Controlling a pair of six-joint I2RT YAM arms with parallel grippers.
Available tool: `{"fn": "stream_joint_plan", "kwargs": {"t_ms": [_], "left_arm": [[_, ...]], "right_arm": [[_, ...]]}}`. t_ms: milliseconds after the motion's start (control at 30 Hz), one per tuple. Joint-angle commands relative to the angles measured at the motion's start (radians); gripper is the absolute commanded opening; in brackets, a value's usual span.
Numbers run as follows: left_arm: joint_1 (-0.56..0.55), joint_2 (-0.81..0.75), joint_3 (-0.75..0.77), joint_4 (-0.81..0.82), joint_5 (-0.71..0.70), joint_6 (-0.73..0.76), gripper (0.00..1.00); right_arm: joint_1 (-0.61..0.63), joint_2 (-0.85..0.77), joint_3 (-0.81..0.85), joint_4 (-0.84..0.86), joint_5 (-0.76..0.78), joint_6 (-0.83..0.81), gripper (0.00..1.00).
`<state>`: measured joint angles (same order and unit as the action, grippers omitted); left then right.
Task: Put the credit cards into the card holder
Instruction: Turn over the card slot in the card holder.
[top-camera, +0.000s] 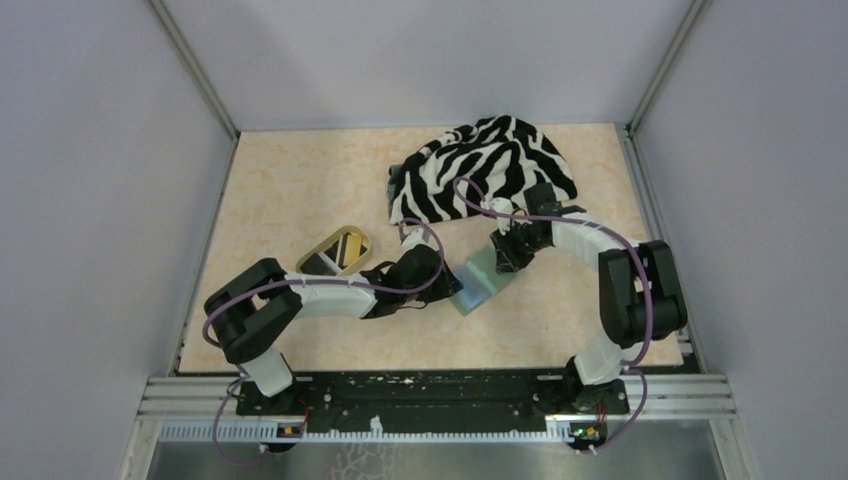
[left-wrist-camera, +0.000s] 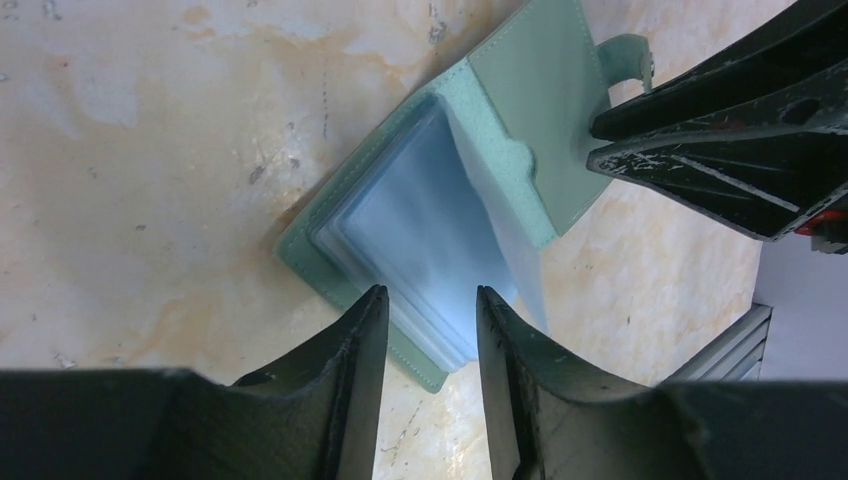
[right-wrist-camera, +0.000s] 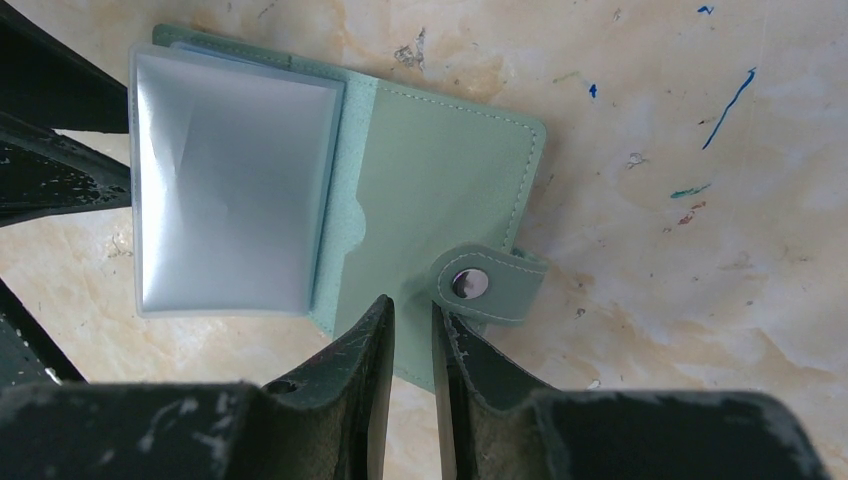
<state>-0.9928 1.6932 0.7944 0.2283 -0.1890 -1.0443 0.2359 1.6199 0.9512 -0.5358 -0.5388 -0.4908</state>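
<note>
Open on the desk (top-camera: 300, 180) between both arms, the card holder (top-camera: 482, 280) has right jaws slightly parted over its cover (right-wrist-camera: 440, 190), left jaws part-open astride the clear sleeves (left-wrist-camera: 420, 230), grip unclear, sleeves stretching lengthwise away from them.

Zebra-striped cloth (top-camera: 490, 165), tan oval tray (top-camera: 318, 247), marbled table (top-camera: 290, 190).

The card holder (top-camera: 481, 281) is flanked by left hand (left-wrist-camera: 430, 300) and right hand (right-wrist-camera: 411, 305); zebra cloth (top-camera: 480, 170) crowds beyond.
</note>
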Motion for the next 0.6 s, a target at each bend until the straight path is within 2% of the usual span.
{"fn": "stream_joint_plan", "kwargs": {"t_ms": [0,300,567], "left_arm": [[-0.006,0.021,0.045,0.02,0.01,0.009,0.42],[-0.006,0.048,0.064,0.009,0.015,-0.005,0.45],[-0.006,0.064,0.108,-0.092,-0.035,-0.048,0.5]], "right_arm": [[0.01,0.01,0.045,-0.002,-0.01,-0.014,0.21],[0.011,0.01,0.047,-0.005,-0.009,-0.016,0.21],[0.013,0.012,0.047,-0.006,-0.012,-0.017,0.21]]}}
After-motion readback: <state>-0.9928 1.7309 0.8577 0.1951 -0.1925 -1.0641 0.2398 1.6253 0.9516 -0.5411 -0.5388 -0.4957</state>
